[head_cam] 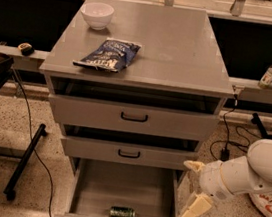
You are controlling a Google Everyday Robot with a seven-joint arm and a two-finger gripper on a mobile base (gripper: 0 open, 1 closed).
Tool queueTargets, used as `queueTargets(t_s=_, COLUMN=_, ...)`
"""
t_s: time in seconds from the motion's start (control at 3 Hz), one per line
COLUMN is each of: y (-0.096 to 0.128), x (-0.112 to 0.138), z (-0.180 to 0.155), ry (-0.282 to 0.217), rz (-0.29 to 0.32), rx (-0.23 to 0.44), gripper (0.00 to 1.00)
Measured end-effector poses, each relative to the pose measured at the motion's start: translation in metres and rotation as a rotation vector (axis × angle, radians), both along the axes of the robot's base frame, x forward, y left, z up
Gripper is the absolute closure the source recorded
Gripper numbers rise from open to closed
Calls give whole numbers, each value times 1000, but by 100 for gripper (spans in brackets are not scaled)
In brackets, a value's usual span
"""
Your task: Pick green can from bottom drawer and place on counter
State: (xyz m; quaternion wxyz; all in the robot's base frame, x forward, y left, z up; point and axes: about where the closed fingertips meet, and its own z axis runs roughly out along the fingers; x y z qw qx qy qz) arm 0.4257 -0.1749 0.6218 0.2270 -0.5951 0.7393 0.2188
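Green can [122, 212] lies in the open bottom drawer [125, 187], gripper [186, 192] off to the right

The can rests on its side on the drawer floor, close behind the drawer front and roughly at mid-width, its long axis running left to right. Nothing touches it, and it is the only thing visible in the drawer. The drawer is pulled well out from the cabinet, so most of its grey floor and both side walls show.

The gripper hangs just outside the drawer's right wall, above the speckled floor and a little higher than the can. Its two pale fingers are spread wide with nothing between them: one points left at about the level of the middle drawer [128, 153], and the other slants down beside the right front corner of the bottom drawer. The white arm reaches in from the right edge of the view. Gripper and can are apart, with the drawer wall between them.

Above, the middle drawer and the top drawer [134, 117] each show a dark gap over their fronts. The counter [185, 47] carries a blue chip bag [108, 54] lying flat near its left front and a white bowl [96, 14] at its back left corner. A small bottle [269, 75] stands on the ledge to the right of the cabinet, well apart from the counter
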Motion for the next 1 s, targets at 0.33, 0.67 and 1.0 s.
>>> queueTargets(t_s=0.33, y=0, x=0, z=0, ry=0, rz=0, rx=0, gripper=0)
queueTargets(t_s=0.67, y=21, x=21, z=-62, ry=55, rz=-61, rx=91, gripper=0)
queueTargets(t_s=1.0, y=47, x=36, z=-129, ry=95, rz=-98, rx=159, gripper=0)
